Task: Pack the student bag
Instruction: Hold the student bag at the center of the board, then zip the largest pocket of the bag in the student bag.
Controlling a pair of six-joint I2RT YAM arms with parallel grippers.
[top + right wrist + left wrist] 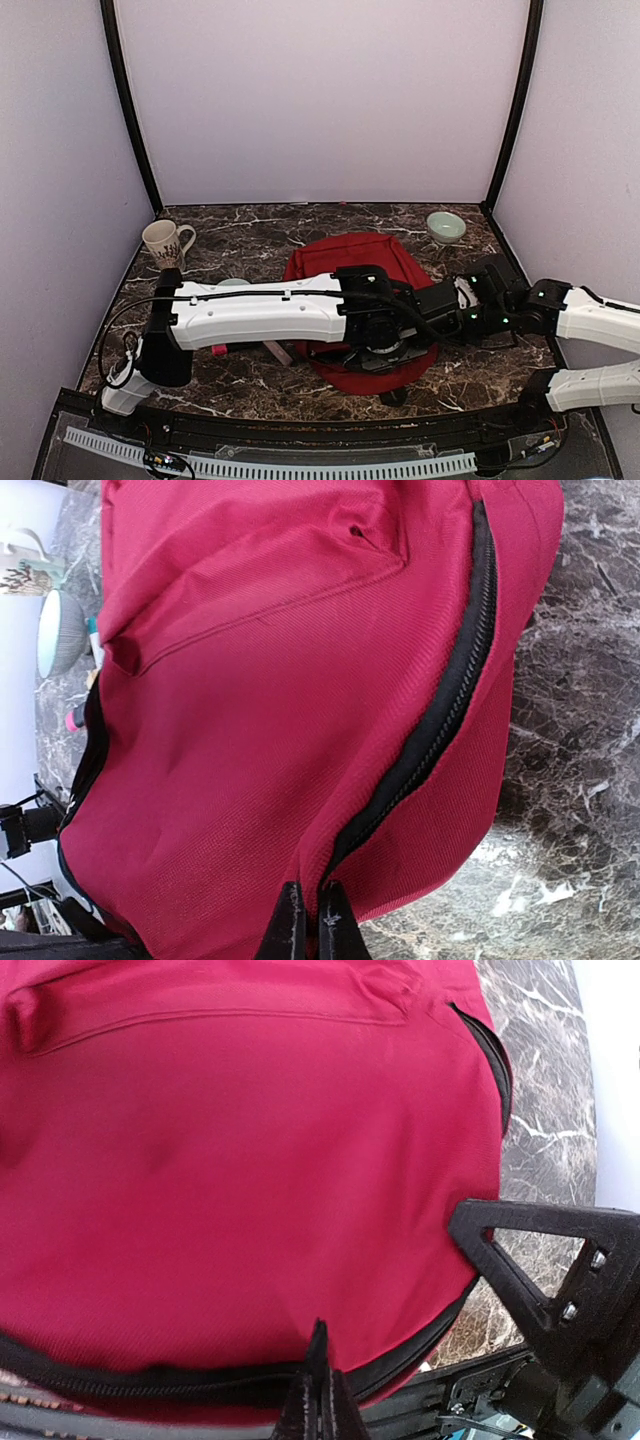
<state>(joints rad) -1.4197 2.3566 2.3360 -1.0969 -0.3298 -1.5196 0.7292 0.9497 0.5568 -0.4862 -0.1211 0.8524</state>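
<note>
The student bag [350,255], a dark-red fabric backpack, lies flat in the middle of the marble table. It fills the left wrist view [240,1160] and most of the right wrist view [280,680]. My left gripper [318,1400] is shut on the bag's red fabric just above its black zipper band [150,1380], at the bag's near edge. My right gripper [310,925] is shut on a fold of red fabric beside the black zipper [440,730], at the bag's right side. In the top view both wrists crowd over the bag's near right part and hide it.
A patterned mug [166,243] stands at the back left and a pale green bowl [445,226] at the back right. Small pink [218,350] and brown [280,352] items lie under the left arm. My right gripper's black triangular finger [540,1260] sits close beside the left gripper.
</note>
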